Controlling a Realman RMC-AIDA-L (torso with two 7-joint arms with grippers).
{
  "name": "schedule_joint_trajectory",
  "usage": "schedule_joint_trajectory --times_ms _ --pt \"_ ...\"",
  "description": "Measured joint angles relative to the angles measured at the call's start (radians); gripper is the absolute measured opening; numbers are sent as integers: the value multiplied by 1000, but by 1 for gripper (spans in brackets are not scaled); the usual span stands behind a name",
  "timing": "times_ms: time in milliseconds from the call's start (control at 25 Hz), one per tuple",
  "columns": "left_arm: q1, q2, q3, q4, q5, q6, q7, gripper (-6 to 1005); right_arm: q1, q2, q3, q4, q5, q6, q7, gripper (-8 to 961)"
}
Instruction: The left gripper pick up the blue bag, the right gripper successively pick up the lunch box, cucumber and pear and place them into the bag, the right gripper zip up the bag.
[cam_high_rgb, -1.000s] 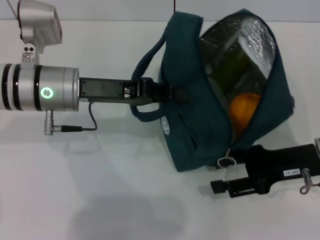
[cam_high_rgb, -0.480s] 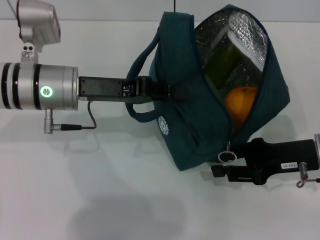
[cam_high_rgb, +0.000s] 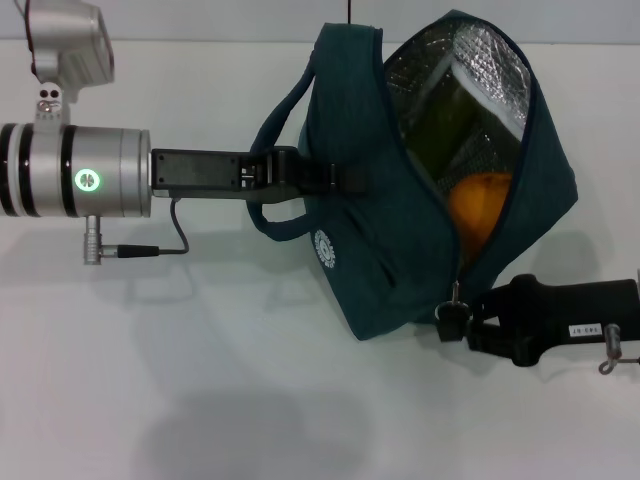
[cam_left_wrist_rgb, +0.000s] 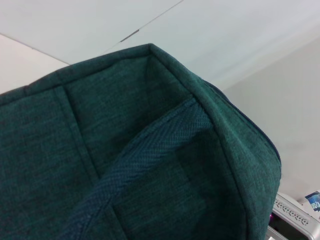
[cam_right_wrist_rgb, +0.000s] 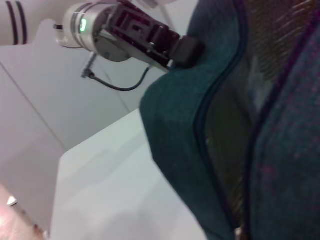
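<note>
The blue bag (cam_high_rgb: 385, 230) hangs tilted above the table, its mouth open and the silver lining showing. My left gripper (cam_high_rgb: 345, 181) is shut on its side by the handles. Inside lies the orange pear. Deeper in is a dark green shape (cam_high_rgb: 443, 125); I cannot tell the lunch box from the cucumber there. My right gripper (cam_high_rgb: 452, 322) sits at the bag's lower corner, closing on the zip pull (cam_high_rgb: 456, 296). The left wrist view is filled with the bag's fabric (cam_left_wrist_rgb: 125, 165). The right wrist view shows the bag's zip edge (cam_right_wrist_rgb: 200, 125) and my left gripper (cam_right_wrist_rgb: 182, 49) beyond it.
The white table (cam_high_rgb: 230, 380) lies under the bag. Its far edge (cam_high_rgb: 200, 42) runs behind the bag.
The right gripper has moved in to the bag's lower corner, and the ring of the zip pull is now hidden between its fingers. The bag shifted slightly left.
</note>
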Motion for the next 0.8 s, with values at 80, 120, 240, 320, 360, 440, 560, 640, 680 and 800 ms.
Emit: schedule_joint_trajectory --times_ms 80,120,240,320,360,440,560,640,680,800 --pt "0 0 0 0 0 0 0 177 -5 2 1 -2 16 11 -10 258" --pt "1 0 0 0 0 0 0 178 -7 2 -1 2 34 15 -18 222" --pt "2 0 0 -1 1 0 2 180 -11 2 -2 7 69 16 -26 125" --pt "2 0 0 -2 2 0 4 182 -12 3 -2 8 84 16 -26 63" --pt "2 0 0 -2 3 0 5 183 -12 3 -2 8 86 16 -26 33" --pt "2 0 0 -3 3 0 5 184 -12 3 -7 9 87 16 -24 2" --pt "3 0 0 -3 3 1 5 187 -11 3 -14 10 88 16 -21 2" --pt "4 0 0 -3 3 1 6 188 -12 3 -15 10 88 14 -21 2" --pt "6 0 0 -3 3 1 6 189 -13 3 -15 10 88 12 -22 3" --pt "11 0 0 -3 3 2 7 191 -14 2 -16 10 88 -9 -22 3"
